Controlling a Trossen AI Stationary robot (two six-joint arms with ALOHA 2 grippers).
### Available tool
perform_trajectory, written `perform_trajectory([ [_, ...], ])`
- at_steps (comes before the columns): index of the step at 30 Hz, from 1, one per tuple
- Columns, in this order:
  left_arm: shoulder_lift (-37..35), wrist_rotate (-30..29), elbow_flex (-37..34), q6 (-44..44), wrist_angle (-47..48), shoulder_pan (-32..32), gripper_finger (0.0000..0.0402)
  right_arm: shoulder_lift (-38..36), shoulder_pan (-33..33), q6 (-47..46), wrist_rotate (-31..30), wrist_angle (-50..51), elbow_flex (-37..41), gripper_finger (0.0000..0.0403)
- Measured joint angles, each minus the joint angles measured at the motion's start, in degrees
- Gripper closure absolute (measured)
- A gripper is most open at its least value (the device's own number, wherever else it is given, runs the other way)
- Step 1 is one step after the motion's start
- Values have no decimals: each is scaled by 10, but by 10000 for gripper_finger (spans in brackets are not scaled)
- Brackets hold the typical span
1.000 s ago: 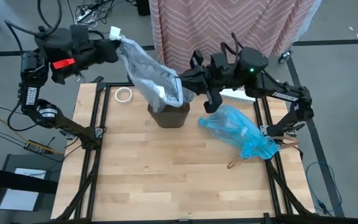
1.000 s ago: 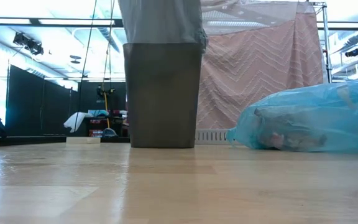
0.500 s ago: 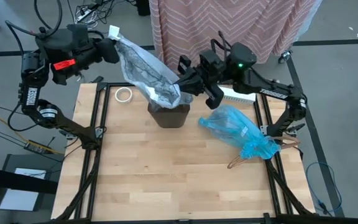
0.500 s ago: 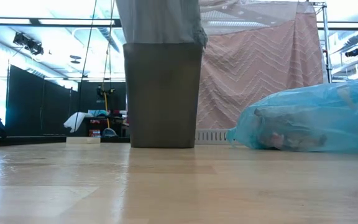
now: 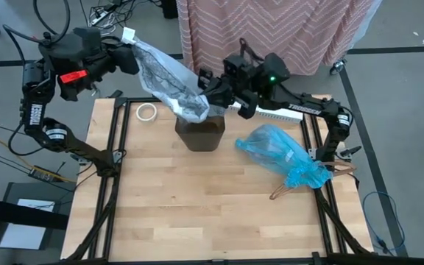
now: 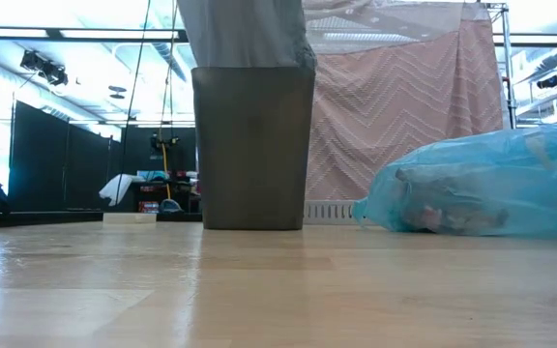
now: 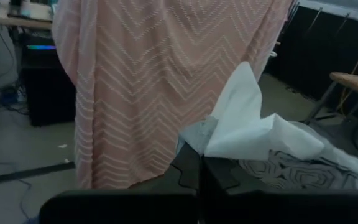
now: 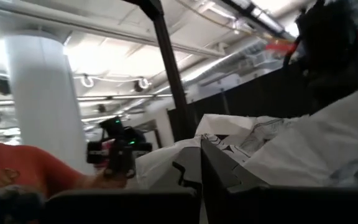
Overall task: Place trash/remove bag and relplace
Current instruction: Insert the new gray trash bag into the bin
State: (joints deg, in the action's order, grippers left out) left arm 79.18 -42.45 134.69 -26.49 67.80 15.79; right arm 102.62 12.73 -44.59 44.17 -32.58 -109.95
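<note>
Both my grippers, left (image 5: 126, 46) and right (image 5: 206, 82), jaws clamped on the pale grey translucent plastic bag (image 5: 169, 76), have stretched it farther left over the small dark bin (image 5: 201, 135), relining underway; full crinkly blue liner (image 5: 282, 154) lies right on the counter (image 5: 212, 213).

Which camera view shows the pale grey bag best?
The high view: the pale grey bag stretches from the left gripper to the right gripper, above the dark bin. The low view shows only its lower end at the bin; each wrist view shows only a pinched edge.
</note>
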Motion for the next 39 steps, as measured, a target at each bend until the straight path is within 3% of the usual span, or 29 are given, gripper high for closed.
perform_trajectory([
  [7,-2,-12,0,18,10,0,398,38,-1,-77,8,-57,-9,403],
  [19,-2,-12,0,18,94,0,398,119,-14,-196,16,-131,-117,403],
  [26,-2,-27,0,18,118,0,398,118,-2,-250,37,-193,-118,403],
  [39,20,-45,0,5,133,0,398,136,50,-314,75,-177,-113,403],
])
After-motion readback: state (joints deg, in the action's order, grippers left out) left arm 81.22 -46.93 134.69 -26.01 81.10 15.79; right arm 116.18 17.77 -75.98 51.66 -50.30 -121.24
